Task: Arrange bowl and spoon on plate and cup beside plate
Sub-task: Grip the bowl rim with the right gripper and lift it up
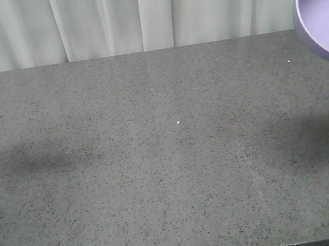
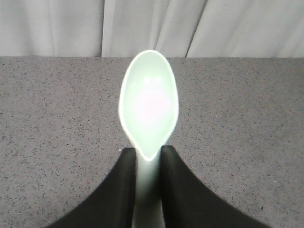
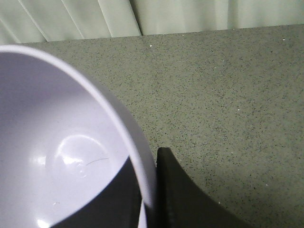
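Bowl (image 3: 57, 142) and spoon (image 2: 148, 104) hang lifted, your right gripper (image 3: 146, 175) pinching the rim, left gripper (image 2: 148, 159) clamped on the handle; you next need the plate, unseen here.

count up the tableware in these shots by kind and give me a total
spoon: 1, mint green, clamped in the left gripper
bowl: 1, lavender, rim pinched by the right gripper
plate: 0 that I can make out
cup: 0 that I can make out
total: 2
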Tool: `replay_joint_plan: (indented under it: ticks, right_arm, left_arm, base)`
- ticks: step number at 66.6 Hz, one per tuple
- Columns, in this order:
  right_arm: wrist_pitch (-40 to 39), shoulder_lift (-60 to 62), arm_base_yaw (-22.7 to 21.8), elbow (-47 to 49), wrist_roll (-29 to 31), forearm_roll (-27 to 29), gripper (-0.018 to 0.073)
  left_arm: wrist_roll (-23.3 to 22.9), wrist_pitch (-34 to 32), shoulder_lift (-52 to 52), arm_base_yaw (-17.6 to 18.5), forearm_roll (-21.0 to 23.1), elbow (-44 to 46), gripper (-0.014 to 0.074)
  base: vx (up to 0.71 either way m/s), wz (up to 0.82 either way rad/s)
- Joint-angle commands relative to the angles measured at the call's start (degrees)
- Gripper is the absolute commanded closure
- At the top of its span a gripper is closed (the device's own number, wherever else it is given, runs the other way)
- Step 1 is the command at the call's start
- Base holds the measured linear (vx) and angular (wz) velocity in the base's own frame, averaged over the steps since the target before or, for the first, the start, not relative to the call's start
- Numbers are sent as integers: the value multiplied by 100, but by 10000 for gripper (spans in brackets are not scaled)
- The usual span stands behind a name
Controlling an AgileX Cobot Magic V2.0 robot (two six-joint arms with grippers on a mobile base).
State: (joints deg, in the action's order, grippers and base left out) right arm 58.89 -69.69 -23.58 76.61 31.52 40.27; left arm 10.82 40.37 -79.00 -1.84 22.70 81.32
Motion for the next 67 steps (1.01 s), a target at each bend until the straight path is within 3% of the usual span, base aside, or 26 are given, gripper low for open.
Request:
replay_joint_plan:
  ticks: [1,67]
  right_arm:
    - [-220,145,-19,149,35,283,565]
    - [-220,145,-19,149,35,283,565]
  left_arm:
    - [3,-336,159,5,152,155,604]
    - [3,-336,159,5,152,155,604]
  base:
    - [0,0]
    - [-1,-3]
